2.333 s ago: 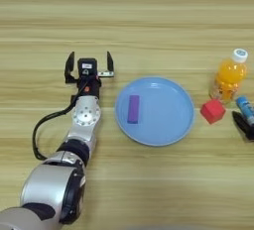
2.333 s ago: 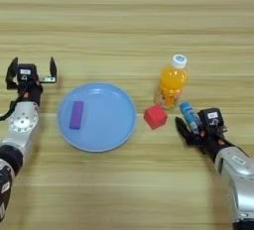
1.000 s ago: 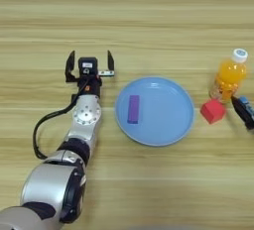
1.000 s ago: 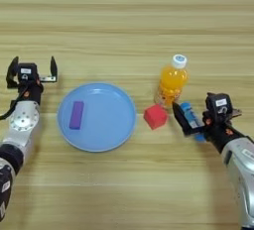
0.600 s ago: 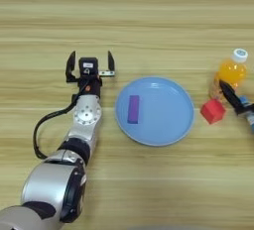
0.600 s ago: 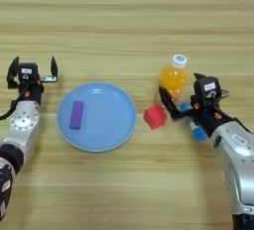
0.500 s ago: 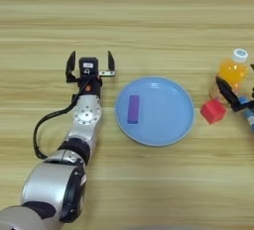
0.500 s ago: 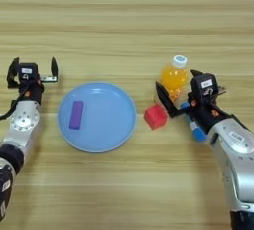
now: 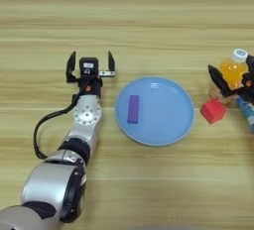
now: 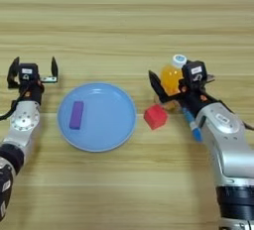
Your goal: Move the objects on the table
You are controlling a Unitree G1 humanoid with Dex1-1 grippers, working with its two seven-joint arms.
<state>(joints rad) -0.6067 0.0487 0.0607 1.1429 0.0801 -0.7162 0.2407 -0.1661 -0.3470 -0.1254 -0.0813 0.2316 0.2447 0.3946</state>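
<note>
Right of the blue plate holding the purple block, the right hand spreads unclenched around the orange bottle above the red cube, blue tube beside; the left hand rests released left of the plate.

Purple block on light-blue plate; red cube; orange bottle, white cap; light-brown plank-grain counter.

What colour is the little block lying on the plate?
Purple. The block lies on the blue plate; the left eye view shows it best.
</note>
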